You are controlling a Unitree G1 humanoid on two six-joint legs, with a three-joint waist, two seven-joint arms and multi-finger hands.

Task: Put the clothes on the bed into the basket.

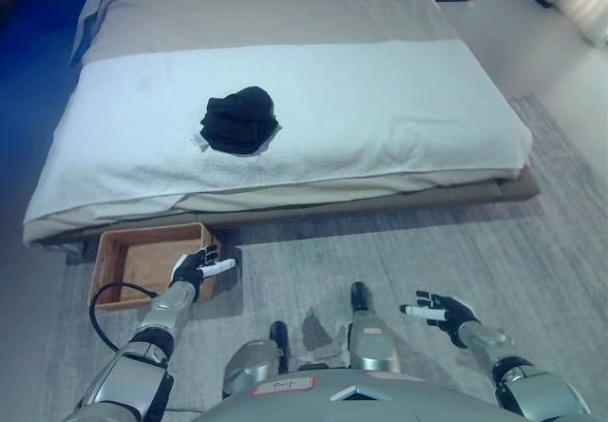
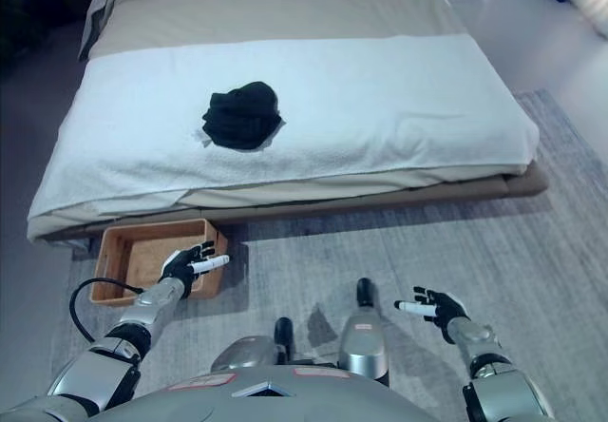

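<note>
Dark bundle of clothes (image 1: 239, 120) lies crumpled on the white cover of the bed (image 1: 399, 108), left of the bed's middle, well back from the near edge; a scrap of pale fabric or a label shows at its lower left. Wooden basket (image 1: 112, 251) sits on the grey rug (image 1: 456, 251) at the foot of the bed, its far edge tucked just under the overhanging cover; nothing visible inside. Left hand (image 1: 197, 269) hovers over the basket's near right corner, fingers spread and relaxed, holding nothing. Right hand (image 1: 443, 310) hangs over the rug well to the right, fingers likewise apart, empty. Both hands well short of the clothes. Judgement: bundle is soft, light, limp; it will sag and trail when lifted, and loose parts may drop away or snag on the cover. Best hold looks like the bunched top of the heap, fingers closing deep into the folds rather than pinching an edge, so the whole lump comes up together. Cover beneath may lift with it.
</note>
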